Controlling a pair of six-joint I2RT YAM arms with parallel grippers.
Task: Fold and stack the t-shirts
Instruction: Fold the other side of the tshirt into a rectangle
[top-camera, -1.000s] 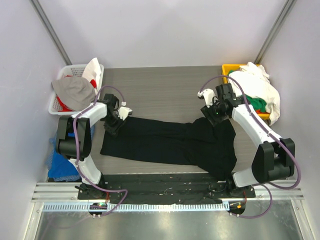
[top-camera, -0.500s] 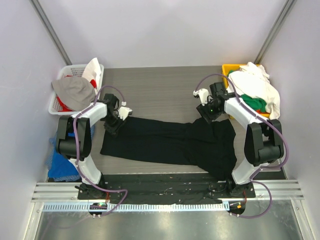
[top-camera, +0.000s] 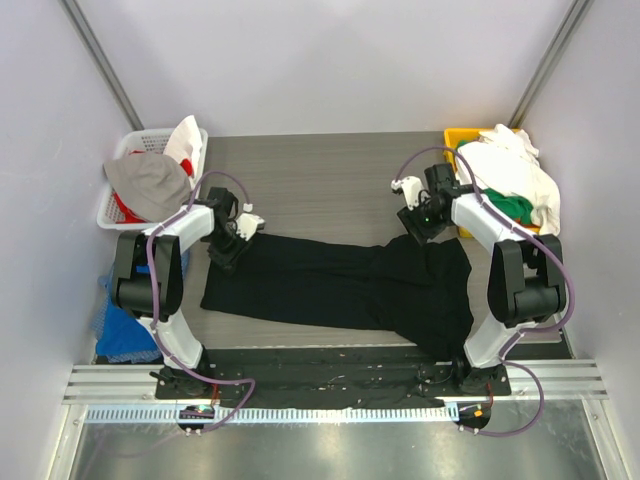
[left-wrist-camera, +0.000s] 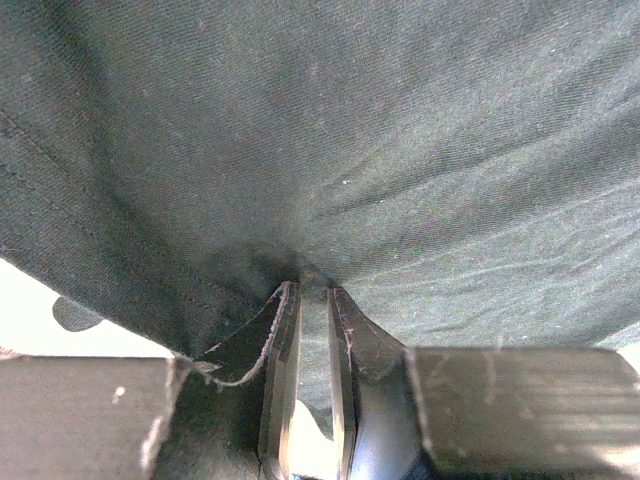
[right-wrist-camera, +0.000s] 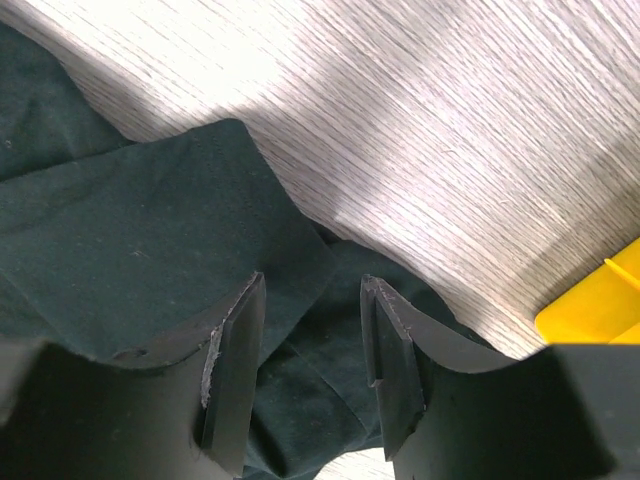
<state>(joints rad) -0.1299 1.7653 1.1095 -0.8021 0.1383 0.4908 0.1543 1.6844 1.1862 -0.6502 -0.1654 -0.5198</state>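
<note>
Top external view: the black t-shirt (top-camera: 340, 285) lies stretched across the table (top-camera: 320, 180) between both sets of jaws. The left gripper (top-camera: 240, 228) is at its far-left corner and the right gripper (top-camera: 415, 222) at its far-right edge, probably to fold it together.

Left wrist view: the left gripper (left-wrist-camera: 312, 295) has its jaws nearly closed, pinching a fold of the black t-shirt (left-wrist-camera: 350, 130), which spreads ahead of them.

Right wrist view: the right gripper (right-wrist-camera: 312, 285) has its jaws parted and grips nothing. A flap of the black t-shirt (right-wrist-camera: 150, 230) lies beneath and between them, with bare table (right-wrist-camera: 450, 130) ahead and a yellow bin (right-wrist-camera: 600, 300) to their right.

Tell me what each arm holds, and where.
Left gripper: fingers pinch the large black fabric t-shirt at its far left corner. Right gripper: open over the shirt, holding nothing.
</note>
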